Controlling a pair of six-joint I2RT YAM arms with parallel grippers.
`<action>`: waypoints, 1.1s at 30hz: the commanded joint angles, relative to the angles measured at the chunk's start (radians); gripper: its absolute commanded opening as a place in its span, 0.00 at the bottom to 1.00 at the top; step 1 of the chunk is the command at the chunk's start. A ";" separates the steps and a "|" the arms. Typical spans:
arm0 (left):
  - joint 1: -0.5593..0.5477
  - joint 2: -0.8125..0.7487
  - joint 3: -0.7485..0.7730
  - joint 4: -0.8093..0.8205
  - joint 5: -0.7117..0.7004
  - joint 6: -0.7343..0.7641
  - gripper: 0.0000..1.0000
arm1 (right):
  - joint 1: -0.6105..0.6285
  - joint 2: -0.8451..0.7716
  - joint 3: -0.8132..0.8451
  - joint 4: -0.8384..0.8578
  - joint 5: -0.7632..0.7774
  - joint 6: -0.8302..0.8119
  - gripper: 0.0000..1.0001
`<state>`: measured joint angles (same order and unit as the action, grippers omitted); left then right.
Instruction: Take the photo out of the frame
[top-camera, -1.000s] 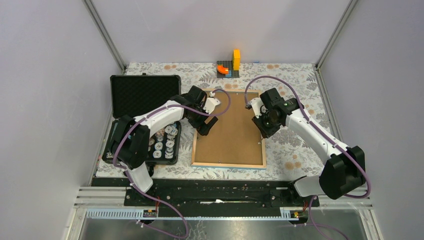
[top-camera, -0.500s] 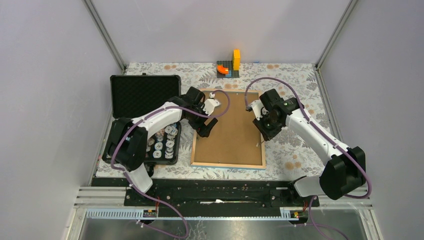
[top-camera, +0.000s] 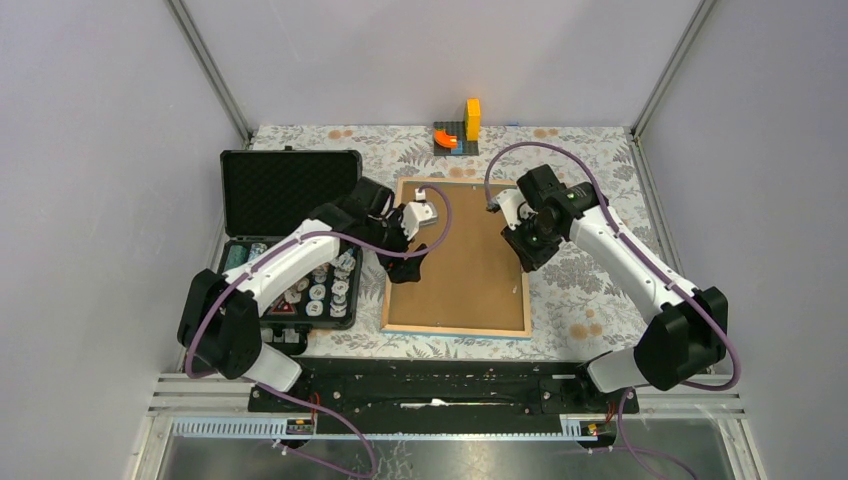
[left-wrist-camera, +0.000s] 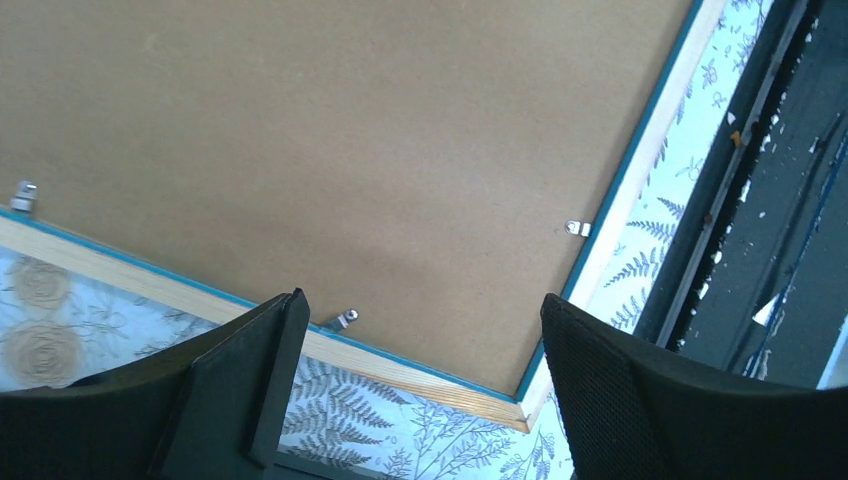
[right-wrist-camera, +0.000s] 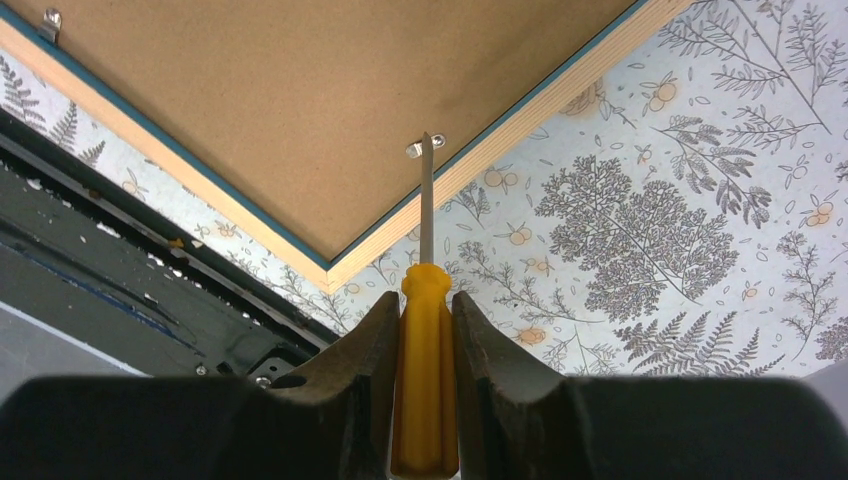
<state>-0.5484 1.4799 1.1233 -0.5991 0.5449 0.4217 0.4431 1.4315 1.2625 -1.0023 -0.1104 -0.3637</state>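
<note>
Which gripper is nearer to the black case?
Left. The left gripper is over the frame's left part, next to the case; the right gripper, holding a screwdriver, is over the frame's right edge.

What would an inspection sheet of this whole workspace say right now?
Surface: fern-patterned tablecloth.
Job's things: frame lies face down, brown backing up; photo not visible.
Clutter: open black foam-lined case left of the frame; orange and yellow toy blocks at the far edge.
Grippers: left gripper open, empty, over the frame; right gripper shut on a yellow-handled screwdriver, tip at a metal clip.
Cables: purple cables hang in loose loops.
Surroundings: grey walls; black rail at the near edge.
</note>
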 joint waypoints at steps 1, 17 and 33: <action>-0.005 -0.019 -0.028 0.023 0.062 0.017 0.91 | 0.009 -0.043 0.012 -0.062 -0.038 -0.045 0.00; -0.005 -0.008 -0.055 0.061 0.040 -0.037 0.91 | 0.007 -0.095 -0.112 -0.039 -0.030 -0.039 0.00; -0.005 -0.009 -0.072 0.073 0.014 -0.050 0.91 | 0.008 0.000 -0.079 0.023 0.001 -0.043 0.00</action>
<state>-0.5518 1.4803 1.0649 -0.5694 0.5598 0.3809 0.4435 1.3994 1.1473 -1.0080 -0.1390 -0.3965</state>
